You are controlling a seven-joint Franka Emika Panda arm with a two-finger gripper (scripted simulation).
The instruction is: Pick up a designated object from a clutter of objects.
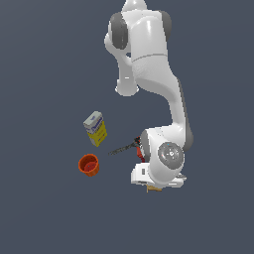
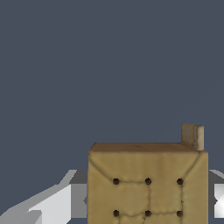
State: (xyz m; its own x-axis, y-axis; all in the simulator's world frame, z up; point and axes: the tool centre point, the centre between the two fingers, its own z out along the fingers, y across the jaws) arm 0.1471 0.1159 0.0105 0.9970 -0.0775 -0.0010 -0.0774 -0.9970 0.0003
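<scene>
The designated object [image 2: 148, 183], a tan cracker-like square block with rows of dark dots, fills the space between my fingers in the wrist view. A grey finger pad [image 2: 78, 194] presses one side and the other finger [image 2: 218, 194] meets the opposite side, so my gripper [image 2: 146, 197] is shut on it. In the exterior view only a tan sliver of the block [image 1: 154, 189] shows under the white hand, where my gripper [image 1: 153, 185] points down. The rest of the clutter of objects lies toward the exterior view's left.
A white-blue-yellow carton [image 1: 95, 129] stands upright. An orange-red cup [image 1: 89, 164] sits in front of it. A pair of red-handled scissors, its dark blades pointing toward the cup, lies close beside my wrist and is partly hidden by the arm.
</scene>
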